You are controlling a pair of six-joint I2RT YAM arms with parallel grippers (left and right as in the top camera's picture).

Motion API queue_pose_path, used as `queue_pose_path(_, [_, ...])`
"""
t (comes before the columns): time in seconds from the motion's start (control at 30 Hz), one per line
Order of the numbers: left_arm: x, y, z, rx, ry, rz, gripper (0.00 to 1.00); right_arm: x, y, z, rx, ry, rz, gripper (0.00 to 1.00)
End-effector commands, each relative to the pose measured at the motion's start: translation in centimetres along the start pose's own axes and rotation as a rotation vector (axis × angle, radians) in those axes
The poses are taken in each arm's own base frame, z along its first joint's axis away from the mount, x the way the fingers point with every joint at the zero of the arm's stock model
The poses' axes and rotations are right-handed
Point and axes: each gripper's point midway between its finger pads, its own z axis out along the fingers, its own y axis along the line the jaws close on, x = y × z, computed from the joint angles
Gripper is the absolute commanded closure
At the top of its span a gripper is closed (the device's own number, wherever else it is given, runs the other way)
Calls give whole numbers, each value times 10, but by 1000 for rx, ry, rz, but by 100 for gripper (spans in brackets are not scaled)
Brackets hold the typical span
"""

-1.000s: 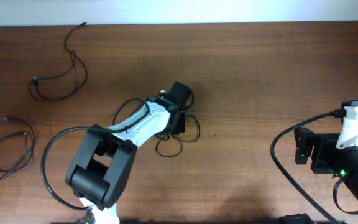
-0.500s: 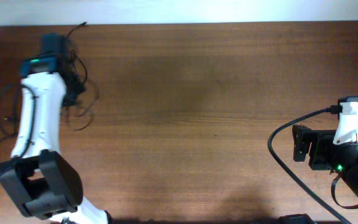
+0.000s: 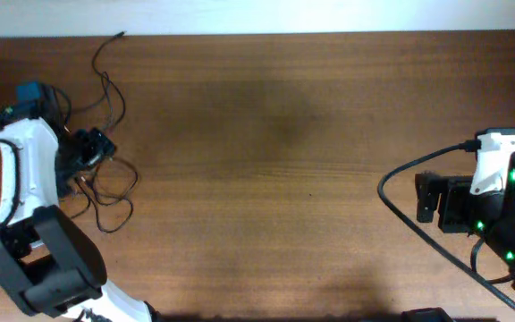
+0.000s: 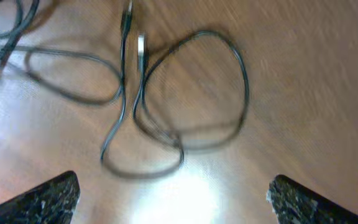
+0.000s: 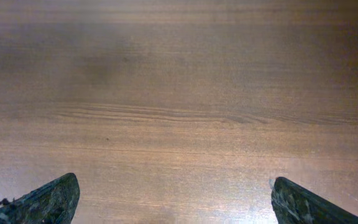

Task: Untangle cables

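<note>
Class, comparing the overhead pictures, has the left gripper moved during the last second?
Yes. The left gripper has travelled from mid-table to near the table's left edge, and is now open above the cables.

White-shelled arms [image 3: 18,170], thick black cables [image 3: 380,195] — left hand [image 4: 173,202] dark, speckled

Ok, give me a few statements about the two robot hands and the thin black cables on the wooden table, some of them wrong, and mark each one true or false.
1. The left hand is open and holds nothing. True.
2. The thin black cables lie in the middle of the brown wooden table. False: they lie at its left end, by the left hand.
3. The right hand grips a cable. False: it is open over bare wood.
4. Loose cable loops lie on the table under the left hand. True.
</note>
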Motion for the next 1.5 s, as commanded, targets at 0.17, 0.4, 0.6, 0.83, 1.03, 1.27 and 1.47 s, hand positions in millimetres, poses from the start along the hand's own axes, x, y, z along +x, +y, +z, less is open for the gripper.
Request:
queue_pose_path(0.17, [5, 25, -36, -84, -125, -35, 11, 4, -1, -2, 1, 21, 5, 2])
queue_pose_path(0.4, [-6, 35, 57, -93, -258, 27, 36, 9, -1, -3, 4, 41, 4, 2])
queue_pose_path(0.6, [-9, 67, 84, -117, -313, -55, 2, 9, -3, -1, 15, 44, 3, 2])
queue_pose_path(0.83, [-12, 59, 92, -66, -332, 76, 34, 9, -3, -1, 15, 44, 0, 2])
queue_pose_path(1.03, [13, 53, 142, -28, -168, 93, 36, 9, -3, -1, 15, 45, 0, 2])
queue_pose_path(1.27, [39, -11, 141, 303, -60, 145, 100, 9, -3, -1, 15, 46, 1, 2])
queue_pose_path(1.47, [-26, -31, -27, 346, -236, 167, 1, 9, -3, -1, 15, 45, 1, 1])
